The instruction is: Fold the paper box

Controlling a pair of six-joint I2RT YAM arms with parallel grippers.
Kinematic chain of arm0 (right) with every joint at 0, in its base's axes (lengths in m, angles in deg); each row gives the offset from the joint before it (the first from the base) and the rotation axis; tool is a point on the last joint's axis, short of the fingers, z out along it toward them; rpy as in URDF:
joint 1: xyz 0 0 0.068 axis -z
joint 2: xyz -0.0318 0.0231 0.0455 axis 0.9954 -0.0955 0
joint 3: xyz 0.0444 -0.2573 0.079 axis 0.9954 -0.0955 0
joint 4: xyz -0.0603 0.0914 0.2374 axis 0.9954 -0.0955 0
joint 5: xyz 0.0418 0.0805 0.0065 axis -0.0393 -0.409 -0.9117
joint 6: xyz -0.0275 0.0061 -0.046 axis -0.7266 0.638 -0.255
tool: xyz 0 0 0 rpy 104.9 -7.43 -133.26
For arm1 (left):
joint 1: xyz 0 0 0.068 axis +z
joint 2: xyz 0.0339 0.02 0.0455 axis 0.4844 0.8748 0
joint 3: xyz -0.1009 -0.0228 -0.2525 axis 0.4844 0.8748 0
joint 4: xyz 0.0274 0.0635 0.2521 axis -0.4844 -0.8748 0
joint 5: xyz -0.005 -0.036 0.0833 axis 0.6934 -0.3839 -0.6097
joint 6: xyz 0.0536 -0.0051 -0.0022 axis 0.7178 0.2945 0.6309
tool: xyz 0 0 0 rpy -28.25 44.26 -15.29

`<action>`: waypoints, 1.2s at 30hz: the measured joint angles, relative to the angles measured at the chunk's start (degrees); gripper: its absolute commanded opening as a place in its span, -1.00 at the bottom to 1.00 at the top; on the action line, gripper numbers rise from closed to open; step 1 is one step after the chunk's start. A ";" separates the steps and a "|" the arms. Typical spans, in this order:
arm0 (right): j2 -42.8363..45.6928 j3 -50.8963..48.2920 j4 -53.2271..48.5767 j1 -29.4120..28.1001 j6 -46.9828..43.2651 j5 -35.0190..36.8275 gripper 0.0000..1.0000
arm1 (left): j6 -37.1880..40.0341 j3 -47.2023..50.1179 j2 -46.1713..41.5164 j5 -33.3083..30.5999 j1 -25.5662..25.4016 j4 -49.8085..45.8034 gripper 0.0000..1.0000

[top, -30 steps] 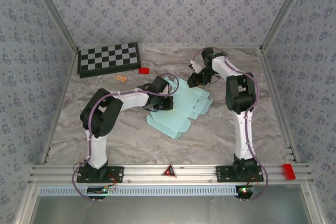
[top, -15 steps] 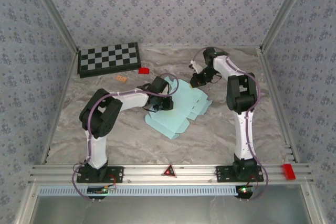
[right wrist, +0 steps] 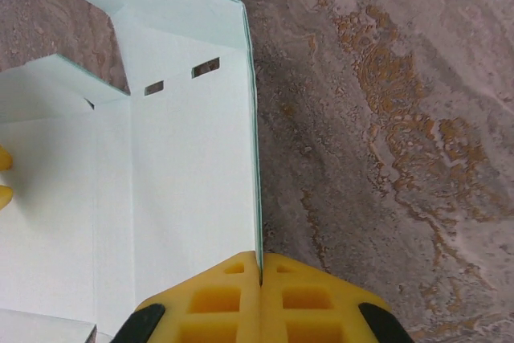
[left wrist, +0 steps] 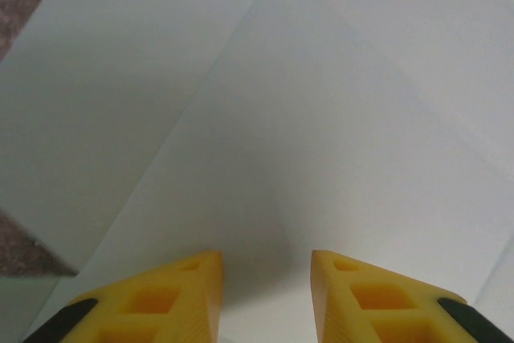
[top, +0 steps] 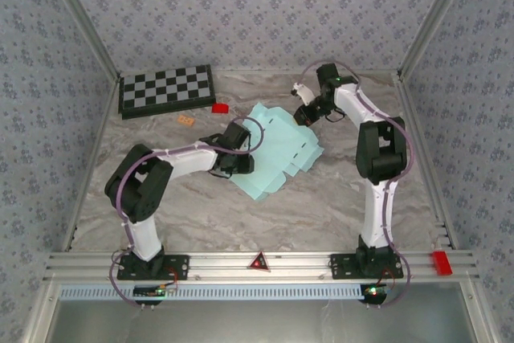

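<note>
Top view: bright, even, diffuse overhead light; soft short shadows under the arms on the tabletop (top: 321,198), no glare, sharp throughout. Left wrist: paper box (left wrist: 321,118) soft-focus, nearly featureless, shaded just ahead of the left tool (left wrist: 265,261). Right wrist: marble grain crisp; right tool (right wrist: 259,263) slightly blurred.

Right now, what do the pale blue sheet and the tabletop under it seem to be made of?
The paper box looks like thin matte cardboard: crisp creases, die-cut slots, a fine edge. The table looks like marble or marble-print laminate: brown-grey veining.
</note>
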 measured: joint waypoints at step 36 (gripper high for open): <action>21.59 -34.95 44.70 -17.46 -13.73 33.14 -1.00 | -15.43 6.71 -0.15 4.68 -0.57 14.82 -1.00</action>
